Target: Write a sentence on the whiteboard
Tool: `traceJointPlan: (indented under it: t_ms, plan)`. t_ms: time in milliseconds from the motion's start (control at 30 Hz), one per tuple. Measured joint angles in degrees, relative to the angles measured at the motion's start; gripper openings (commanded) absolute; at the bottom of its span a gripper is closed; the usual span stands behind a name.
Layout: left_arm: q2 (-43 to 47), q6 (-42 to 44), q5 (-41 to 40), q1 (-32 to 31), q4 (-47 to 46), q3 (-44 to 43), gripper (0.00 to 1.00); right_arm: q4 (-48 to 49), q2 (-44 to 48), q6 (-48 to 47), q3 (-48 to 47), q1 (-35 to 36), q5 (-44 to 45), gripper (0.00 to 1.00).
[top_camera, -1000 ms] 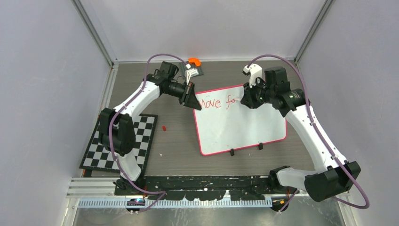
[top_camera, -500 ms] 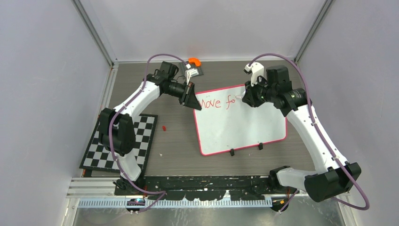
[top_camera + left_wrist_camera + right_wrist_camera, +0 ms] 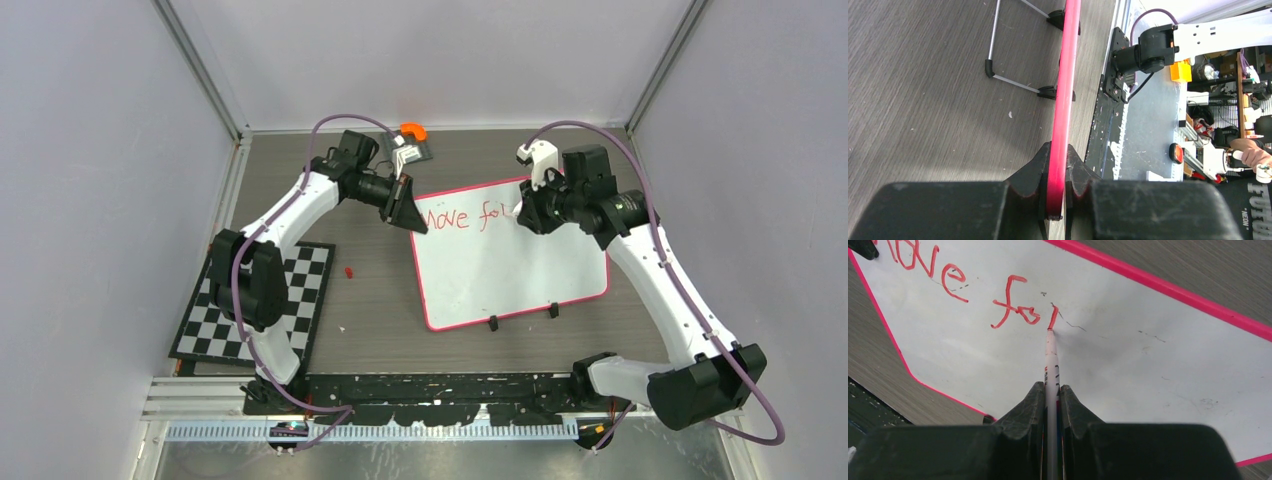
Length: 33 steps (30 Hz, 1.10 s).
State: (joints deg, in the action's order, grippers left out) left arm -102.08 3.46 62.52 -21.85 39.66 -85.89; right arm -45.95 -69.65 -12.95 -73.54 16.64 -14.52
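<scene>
The whiteboard (image 3: 510, 265) with its pink-red rim stands propped up in the middle of the table. My left gripper (image 3: 412, 222) is shut on its far-left corner; in the left wrist view the rim (image 3: 1063, 100) runs edge-on between the jaws (image 3: 1057, 172). My right gripper (image 3: 522, 212) is shut on a white marker (image 3: 1051, 365) whose red tip touches the board. The sentence (image 3: 462, 217) reads "Move fo" plus one fresh downstroke in red; it also shows in the right wrist view (image 3: 1015, 307). Two black clips (image 3: 522, 317) sit on the board's near edge.
A black-and-white checkerboard mat (image 3: 255, 305) lies at the left. A small red cap (image 3: 348, 270) lies on the table between mat and board. A grey plate with an orange piece (image 3: 411, 140) sits at the back. Grey walls close the sides.
My right gripper has drawn a new red stroke after "fo", moving the marker tip slightly right and down. The left gripper has kept its hold on the board's corner.
</scene>
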Motion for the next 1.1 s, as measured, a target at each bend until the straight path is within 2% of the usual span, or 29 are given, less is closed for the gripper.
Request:
traceJointPlan:
  t_ms: [1100]
  plan:
    - [0.0, 0.0, 0.0, -0.2, 0.0, 0.0, 0.0, -1.7, -0.2, -0.2, -1.2, -1.8, -0.2, 0.0]
